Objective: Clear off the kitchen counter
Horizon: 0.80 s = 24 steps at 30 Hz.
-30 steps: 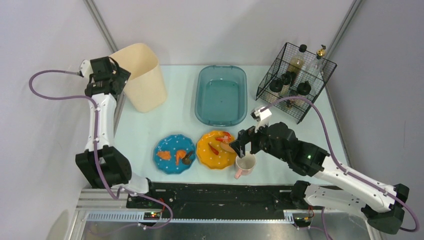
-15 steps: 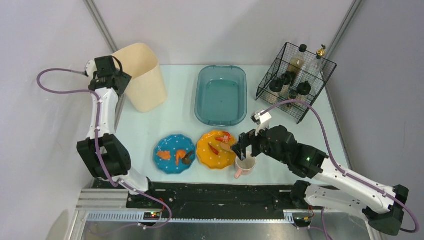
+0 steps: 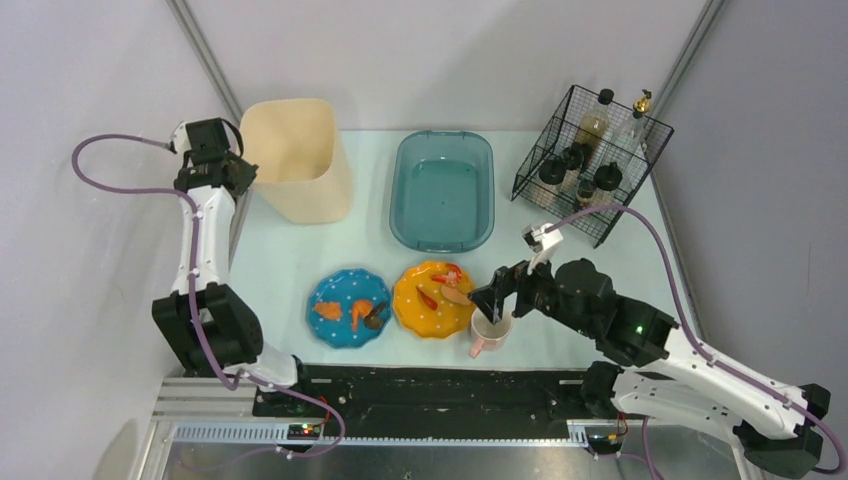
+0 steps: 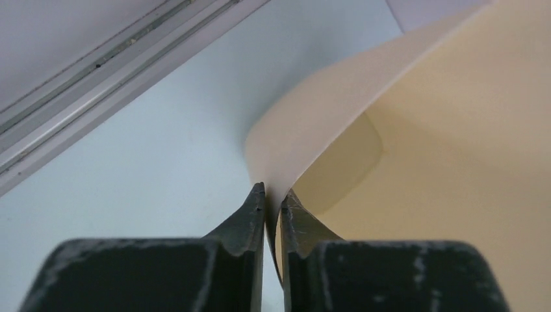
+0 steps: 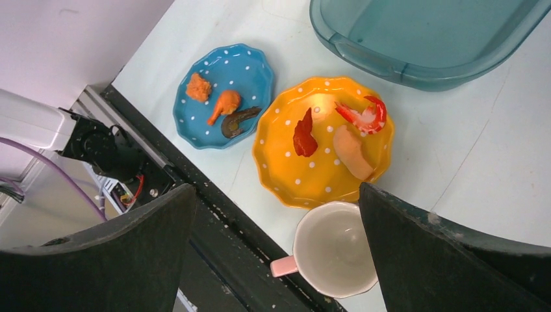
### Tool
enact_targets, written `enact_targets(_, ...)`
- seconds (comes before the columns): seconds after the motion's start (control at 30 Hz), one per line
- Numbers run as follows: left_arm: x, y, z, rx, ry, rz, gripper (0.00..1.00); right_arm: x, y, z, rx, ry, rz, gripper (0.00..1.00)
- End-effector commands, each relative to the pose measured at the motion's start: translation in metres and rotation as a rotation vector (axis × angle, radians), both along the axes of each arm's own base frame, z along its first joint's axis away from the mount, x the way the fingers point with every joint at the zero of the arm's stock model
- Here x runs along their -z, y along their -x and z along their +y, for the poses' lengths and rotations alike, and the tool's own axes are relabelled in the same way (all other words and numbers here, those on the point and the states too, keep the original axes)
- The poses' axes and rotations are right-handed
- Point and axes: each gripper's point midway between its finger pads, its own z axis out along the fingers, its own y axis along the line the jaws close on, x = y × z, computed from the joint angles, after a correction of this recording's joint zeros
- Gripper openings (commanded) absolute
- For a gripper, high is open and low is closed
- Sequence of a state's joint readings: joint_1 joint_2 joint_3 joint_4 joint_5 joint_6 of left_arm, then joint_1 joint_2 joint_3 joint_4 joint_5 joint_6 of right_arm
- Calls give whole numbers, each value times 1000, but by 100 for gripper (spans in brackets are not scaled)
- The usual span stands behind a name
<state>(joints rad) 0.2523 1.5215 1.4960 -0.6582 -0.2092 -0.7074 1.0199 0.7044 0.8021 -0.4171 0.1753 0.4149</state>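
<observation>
Left end effector [image 4: 273, 195] pinched on thin, smooth wall of cream bin [image 4: 422, 130]; right end effector [image 5: 277, 188] wide apart above round mug [image 5: 334, 250].

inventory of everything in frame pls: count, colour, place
Pale light-blue kitchen counter: 1, under everything.
Cream plastic bin: 1, back left.
Teal translucent plastic basin: 1, back centre.
Black wire rack: 1, back right, several bottles inside.
Blue polka-dot plate: 1, front centre, three food pieces.
Orange polka-dot plate: 1, beside it, three food pieces.
White mug with pink handle: 1, right of orange plate.
Left hand: black, shut on bin rim.
Right hand: black, open, above mug.
</observation>
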Motion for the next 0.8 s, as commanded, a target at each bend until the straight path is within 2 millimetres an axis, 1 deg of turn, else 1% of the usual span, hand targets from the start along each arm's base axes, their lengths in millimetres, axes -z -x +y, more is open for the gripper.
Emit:
enact_targets(0.0,-30,15,-11,85,-32,-64,9,-8,6,-8,26,-39,9,100)
enact_targets(0.07,-34,20,-15,106,-36,-73,3,-7,10,-12,31,-41,19,100)
enact_targets(0.13,-39,26,-19,126,-36,-86,0,-7,14,-14,37,-47,27,100)
enact_targets(0.17,-37,28,-20,133,-36,-81,0,-8,17,-15,36,-56,30,100)
enact_targets(0.2,-41,31,-23,143,-34,-94,0,-7,18,-15,35,-54,34,100)
enact_targets(0.43,-42,52,-34,174,-30,-94,0,-7,32,-17,31,-65,47,100)
enact_targets(0.63,-42,70,-46,208,-59,-80,0,-1,37,-17,38,-37,50,100)
enact_targets(0.77,-40,78,-61,256,-92,-65,0,4,38,-14,39,-19,54,100)
